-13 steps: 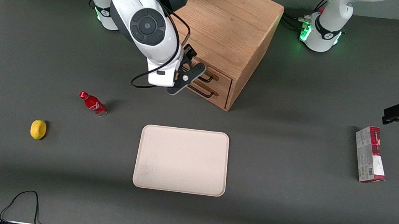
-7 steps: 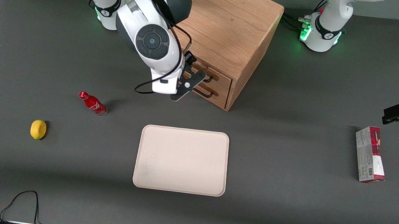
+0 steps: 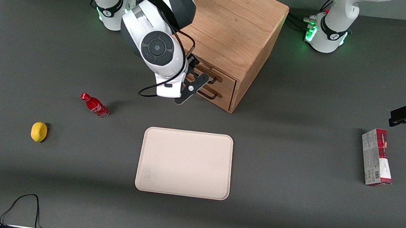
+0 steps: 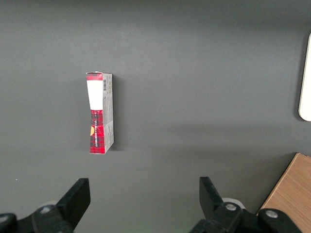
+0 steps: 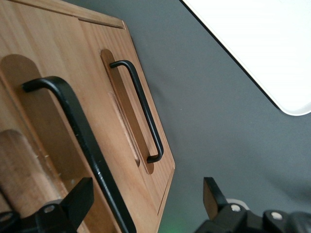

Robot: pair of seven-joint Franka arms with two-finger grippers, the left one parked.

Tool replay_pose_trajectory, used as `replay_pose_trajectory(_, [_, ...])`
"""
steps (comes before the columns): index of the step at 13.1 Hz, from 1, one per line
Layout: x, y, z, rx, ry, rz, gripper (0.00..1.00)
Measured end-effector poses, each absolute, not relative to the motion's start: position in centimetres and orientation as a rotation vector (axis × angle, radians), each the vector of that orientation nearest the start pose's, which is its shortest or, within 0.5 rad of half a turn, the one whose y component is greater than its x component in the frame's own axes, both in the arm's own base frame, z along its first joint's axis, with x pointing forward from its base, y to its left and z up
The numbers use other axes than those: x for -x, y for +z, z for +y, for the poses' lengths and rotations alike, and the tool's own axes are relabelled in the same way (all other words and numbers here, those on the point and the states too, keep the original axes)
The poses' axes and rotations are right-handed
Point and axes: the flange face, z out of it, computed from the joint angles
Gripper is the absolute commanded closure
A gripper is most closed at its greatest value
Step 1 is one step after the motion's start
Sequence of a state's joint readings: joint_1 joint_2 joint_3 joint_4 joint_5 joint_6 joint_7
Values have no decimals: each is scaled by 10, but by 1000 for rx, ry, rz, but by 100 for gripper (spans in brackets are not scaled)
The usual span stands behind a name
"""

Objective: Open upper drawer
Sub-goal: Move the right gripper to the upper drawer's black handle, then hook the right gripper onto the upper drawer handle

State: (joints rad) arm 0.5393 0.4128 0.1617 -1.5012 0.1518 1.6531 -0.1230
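— Where are your fingers?

— My gripper (image 5: 143, 201) is right in front of the wooden cabinet (image 3: 234, 28), up against its drawer fronts. My fingers (image 5: 73, 199) are spread wide, holding nothing.

— And the upper drawer?

— The upper drawer (image 3: 224, 78) sits flush in the cabinet, directly above the lower drawer (image 3: 223, 93). In my wrist view its black handle (image 5: 80, 141) runs close by and passes between my two fingers, nearer to one of them. I cannot tell whether either finger touches it. The lower drawer's handle (image 5: 141, 111) lies apart from my fingers, closer to the table (image 3: 293, 204).

— What else is on the table?

— Seen from the front, the cabinet stands at twelve o'clock from the cream tray (image 3: 141, 178). A small red bottle (image 3: 94, 105) lies at about ten o'clock from the tray, and a lemon (image 3: 39, 131) at nine o'clock, farther out toward my end. A red and white box (image 3: 376, 157) lies at three o'clock, toward the parked arm's end.
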Motion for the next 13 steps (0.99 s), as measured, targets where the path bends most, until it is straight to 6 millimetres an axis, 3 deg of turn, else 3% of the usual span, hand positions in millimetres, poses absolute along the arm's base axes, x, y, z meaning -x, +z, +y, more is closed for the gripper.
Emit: replay_pose_trajectory(13, [-501, 395, 420, 2738, 376, -1150, 0])
